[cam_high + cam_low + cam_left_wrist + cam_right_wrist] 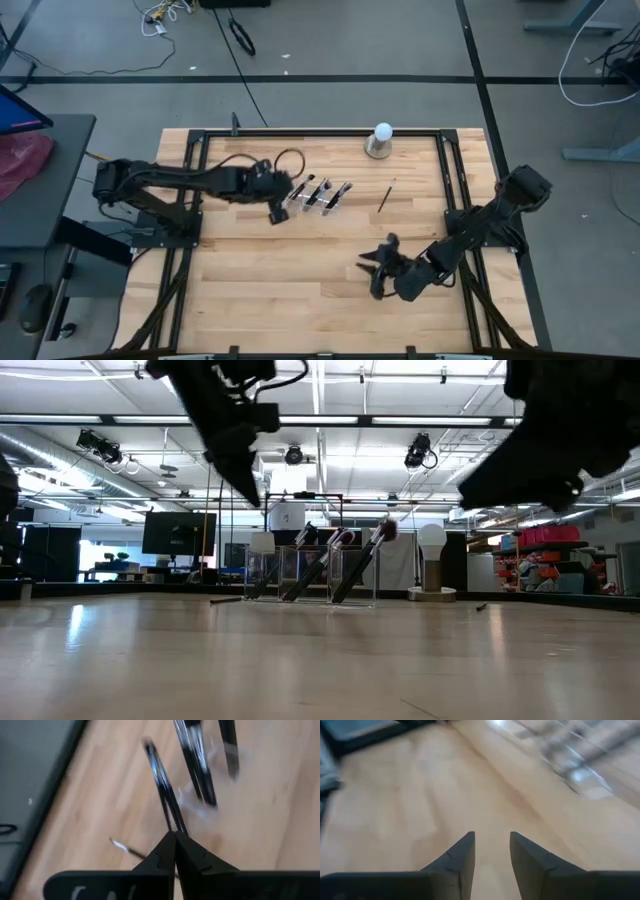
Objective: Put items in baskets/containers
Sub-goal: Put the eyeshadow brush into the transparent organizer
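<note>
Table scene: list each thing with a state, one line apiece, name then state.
Left gripper: fingers shut, empty, beside the holder.
Other brush: lying on the table, left of the holder.
Right gripper: fingers open, empty, over bare wood.
Clear holder: standing, with brushes leaning inside.
Loose brush: lying flat on the table, right of the holder.
White ball: upright on its base.

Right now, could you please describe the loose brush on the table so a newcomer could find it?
Find the white ball at the table's far edge. Just in front of it, right of the clear holder, one thin dark brush lies flat, alone on bare wood.
</note>
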`<state>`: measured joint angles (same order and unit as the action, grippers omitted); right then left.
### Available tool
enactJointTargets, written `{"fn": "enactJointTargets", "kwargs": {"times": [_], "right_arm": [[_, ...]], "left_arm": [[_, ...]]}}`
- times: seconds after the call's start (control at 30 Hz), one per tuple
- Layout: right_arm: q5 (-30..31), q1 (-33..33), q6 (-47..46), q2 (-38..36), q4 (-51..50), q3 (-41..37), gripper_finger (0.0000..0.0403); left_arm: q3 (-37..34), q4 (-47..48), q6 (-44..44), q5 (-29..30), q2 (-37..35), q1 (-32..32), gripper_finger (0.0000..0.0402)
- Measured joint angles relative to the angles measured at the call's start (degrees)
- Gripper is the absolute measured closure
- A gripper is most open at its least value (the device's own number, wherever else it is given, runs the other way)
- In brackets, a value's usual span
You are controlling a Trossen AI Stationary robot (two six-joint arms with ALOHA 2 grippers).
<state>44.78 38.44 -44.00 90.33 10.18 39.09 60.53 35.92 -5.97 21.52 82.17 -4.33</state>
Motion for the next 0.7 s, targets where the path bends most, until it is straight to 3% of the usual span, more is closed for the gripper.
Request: {"fn": "enactJointTargets", "kwargs": {"times": [0.2,0.37,0.47,0.7], "right_arm": [[0.83,-0.98,-22.72,-5.57,-26.12,0.02,0.028],[-0.64,-7.36,-38.1,-6.04,-42.88,0.02,0.027],[-2.14,-13.22,-38.48,-5.56,-46.41,0.0,0.0242],[0.64,-27.89,-35.11,-5.14,-46.03,-0.9,0.013]], "left_arm": [[-15.41,-7.62,-10.13,0.31,-6.3,3.21,0.0386],[-27.27,-21.08,-19.89,0.45,-8.83,8.07,0.0386],[-31.93,-29.39,-24.37,1.58,-8.8,12.28,0.0386],[-36.72,-44.25,-28.4,8.09,-8.67,23.08,0.0386]]}}
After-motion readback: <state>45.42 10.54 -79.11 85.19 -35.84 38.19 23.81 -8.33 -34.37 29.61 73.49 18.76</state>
